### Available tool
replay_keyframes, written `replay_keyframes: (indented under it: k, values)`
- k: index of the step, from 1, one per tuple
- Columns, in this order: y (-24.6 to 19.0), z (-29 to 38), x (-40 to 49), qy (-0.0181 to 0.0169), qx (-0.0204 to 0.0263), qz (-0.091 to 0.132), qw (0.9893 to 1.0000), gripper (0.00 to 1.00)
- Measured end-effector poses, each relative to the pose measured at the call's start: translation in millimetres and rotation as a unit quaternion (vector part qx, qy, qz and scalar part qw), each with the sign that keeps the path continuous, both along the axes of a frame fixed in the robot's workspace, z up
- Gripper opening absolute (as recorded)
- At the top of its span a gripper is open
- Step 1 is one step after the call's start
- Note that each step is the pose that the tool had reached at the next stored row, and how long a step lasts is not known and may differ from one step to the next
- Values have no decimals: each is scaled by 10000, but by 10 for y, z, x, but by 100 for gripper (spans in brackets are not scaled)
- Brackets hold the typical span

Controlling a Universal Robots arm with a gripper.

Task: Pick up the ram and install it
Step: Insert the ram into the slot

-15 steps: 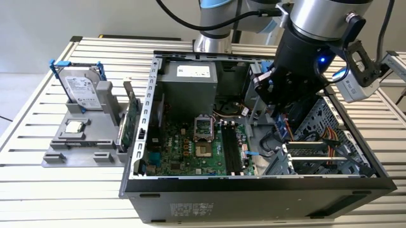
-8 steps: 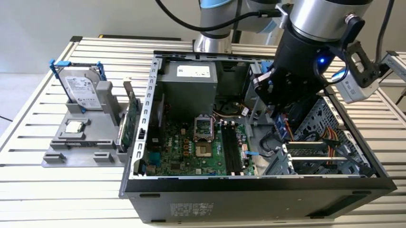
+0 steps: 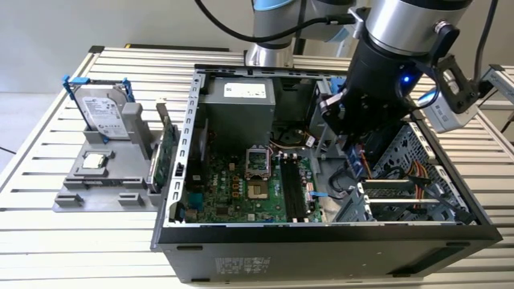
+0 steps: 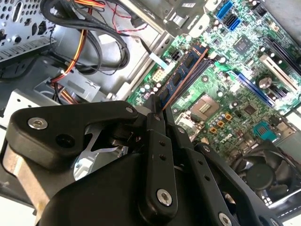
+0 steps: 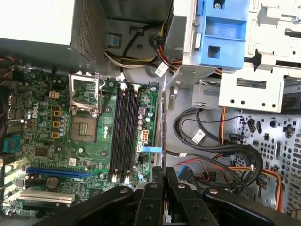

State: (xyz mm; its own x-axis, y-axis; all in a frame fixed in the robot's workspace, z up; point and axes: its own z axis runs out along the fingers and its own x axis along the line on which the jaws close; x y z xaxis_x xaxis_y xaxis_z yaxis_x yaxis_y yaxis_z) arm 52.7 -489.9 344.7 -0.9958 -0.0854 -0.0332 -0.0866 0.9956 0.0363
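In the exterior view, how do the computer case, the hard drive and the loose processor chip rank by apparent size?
1. Computer case, clearly the largest.
2. Hard drive, standing upright in the grey holder.
3. Processor chip, the smallest, lying flat on that holder.

You have one open computer case (image 3: 321, 238) on the table, with one motherboard (image 3: 233, 192) and one power supply (image 3: 237, 102) inside. At nine o'clock of the case in the exterior view, one grey holder (image 3: 88, 195) carries one hard drive (image 3: 103, 111), one processor chip (image 3: 95, 161) and one expansion card (image 3: 165, 153). Your board shows one processor socket (image 5: 84, 128), one blue slot (image 5: 59, 172), one white slot (image 5: 47, 197). One gripper (image 4: 155, 109) pinches one ram (image 4: 181, 80).
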Motion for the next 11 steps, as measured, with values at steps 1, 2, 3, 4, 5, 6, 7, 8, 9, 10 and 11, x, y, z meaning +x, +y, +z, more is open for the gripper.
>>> replay_keyframes:
  k: [1, 2, 3, 4, 5, 6, 7, 8, 9, 10, 11]
  values:
    - [0, -5, 0, 0, -1, 0, 10000, 0]
    - [0, -9, 0, 0, -3, 0, 10000, 0]
    - [2, -15, 0, 0, -5, 0, 10000, 0]
    - [2, -21, 0, 0, -6, 0, 10000, 0]
    - [2, -26, 0, 0, -7, 0, 10000, 0]
    - [2, -31, 0, 0, -6, 0, 10000, 0]
    - [2, -38, 0, 0, -6, 0, 10000, 0]
    - [2, -44, 0, 0, -7, 0, 10000, 0]
    - [2, -51, 0, 0, -7, 0, 10000, 0]
    - [2, -59, 0, 0, -7, 0, 10000, 0]
    - [2, -66, 0, 0, -7, 0, 10000, 0]
